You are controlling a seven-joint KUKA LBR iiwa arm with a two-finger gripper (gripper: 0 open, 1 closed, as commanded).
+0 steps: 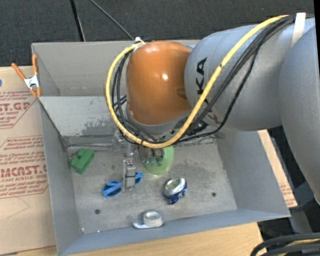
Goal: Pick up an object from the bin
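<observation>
- INSIDE THE GREY BIN — My gripper hangs straight down beneath the orange wrist cover. Its tip is low over the floor, at the right-hand end of a small blue thing lying left of the bin's middle.
- How far open the gripper stands I cannot tell from this angle, nor whether it has closed on anything, so I claim no hold.
- My arm reaches in from the right and the wrist sits upright above the floor. I judge this is so the gripper can drop vertically onto a low, flat thing rather than rake across it.
- The blue thing lies flat on the floor. Its long axis runs nearly left to right across the view — the left end a little nearer the front wall, the right end rising slightly toward my gripper. Which end is its head I cannot make out.
- The other things are scattered, not heaped. A pale green round thing sits just beside the gripper on its right, partly under my wrist.
- A crushed can in blue and silver lies near, toward the front.
- A green block is well apart at the left, and a silvery thing rests against the front wall.
- There is bare floor around the blue thing, which I judge leaves room for a clean close.
</observation>
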